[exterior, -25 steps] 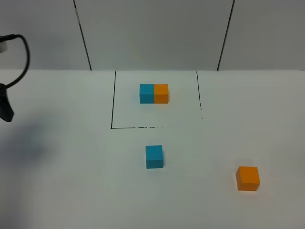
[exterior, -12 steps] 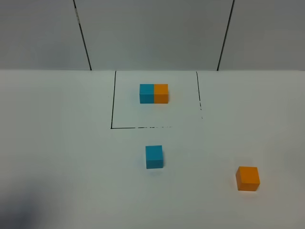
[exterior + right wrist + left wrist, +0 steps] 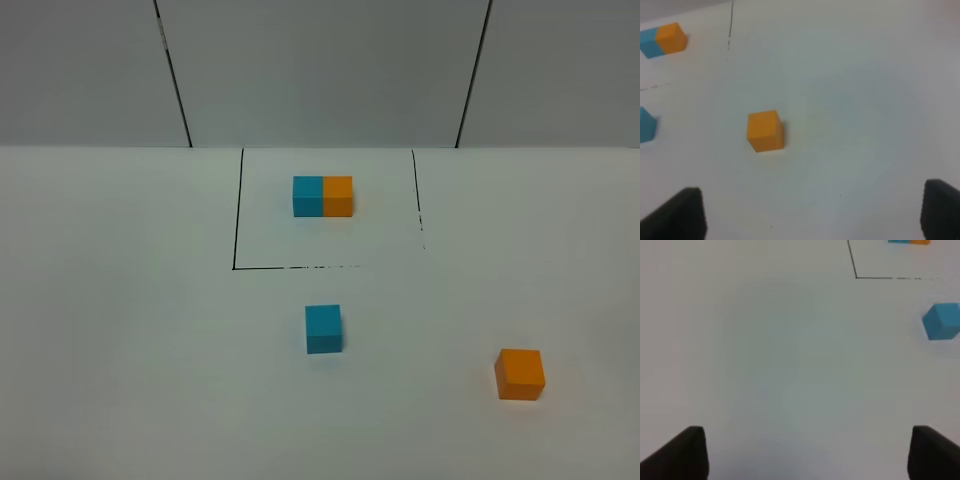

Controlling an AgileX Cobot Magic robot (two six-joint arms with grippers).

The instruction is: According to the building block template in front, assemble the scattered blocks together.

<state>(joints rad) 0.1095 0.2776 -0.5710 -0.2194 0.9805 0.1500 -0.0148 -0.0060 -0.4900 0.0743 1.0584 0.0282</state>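
Note:
The template bar (image 3: 323,196), cyan-blue left and orange right, sits inside a black-lined square at the back of the table; it also shows in the right wrist view (image 3: 662,39) and at the edge of the left wrist view (image 3: 909,242). The loose blue cube (image 3: 323,329) lies in front of the square, also seen in the left wrist view (image 3: 942,321) and the right wrist view (image 3: 646,125). The loose orange cube (image 3: 520,374) lies front right, also in the right wrist view (image 3: 765,131). My left gripper (image 3: 807,452) and right gripper (image 3: 815,215) are open and empty, away from the cubes. Neither arm shows in the high view.
A black-lined square (image 3: 236,225) marks the template area on the white table (image 3: 120,300). Grey wall panels (image 3: 320,70) stand behind the table's back edge.
The dark left arm with its cable, seen at the left edge one second ago, has left the high view. The cubes have not moved.

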